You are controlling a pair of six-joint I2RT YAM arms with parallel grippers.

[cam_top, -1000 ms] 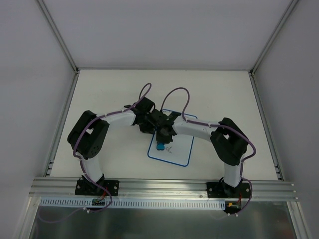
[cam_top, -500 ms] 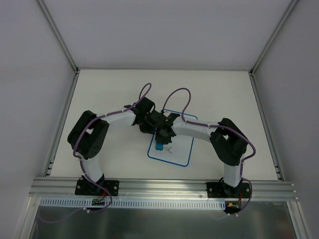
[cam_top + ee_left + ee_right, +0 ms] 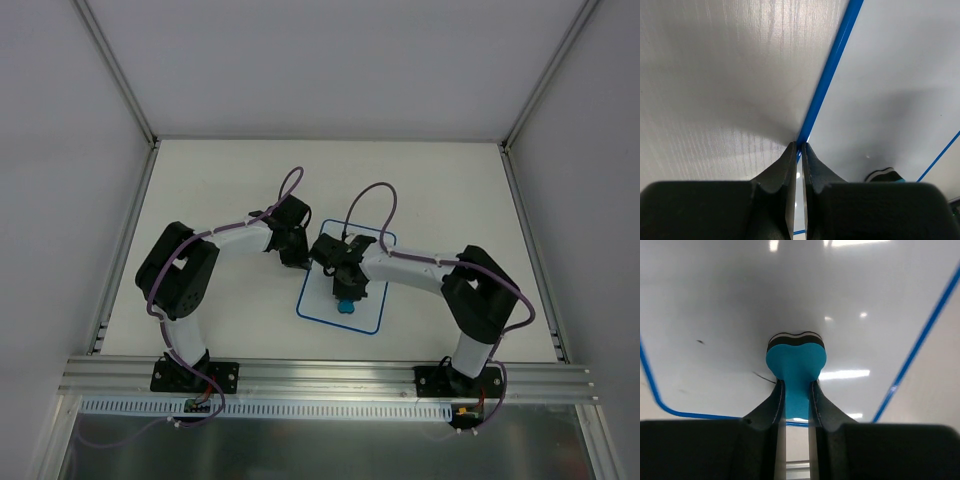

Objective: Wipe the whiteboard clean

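Observation:
The whiteboard [image 3: 322, 306] lies flat at the table's middle, white with a thin blue border. My right gripper [image 3: 347, 298] is shut on the blue eraser [image 3: 347, 305] and presses it on the board's near part. In the right wrist view the eraser [image 3: 796, 360] sits squeezed between the fingers [image 3: 771, 407] on the white surface [image 3: 740, 300], with a thin black mark [image 3: 765, 377] beside it. My left gripper [image 3: 298, 262] is shut, its tips pressing on the board's left border [image 3: 832, 65] in the left wrist view [image 3: 799, 146].
Grey walls and metal frame posts [image 3: 120, 80] enclose the cream table [image 3: 230, 180]. An aluminium rail [image 3: 320, 375] runs along the near edge by the arm bases. Purple cables loop above both wrists.
My right gripper has moved the eraser right and toward the near edge of the board. The black scribble seen there earlier now shows only in part. The left gripper has stayed in place.

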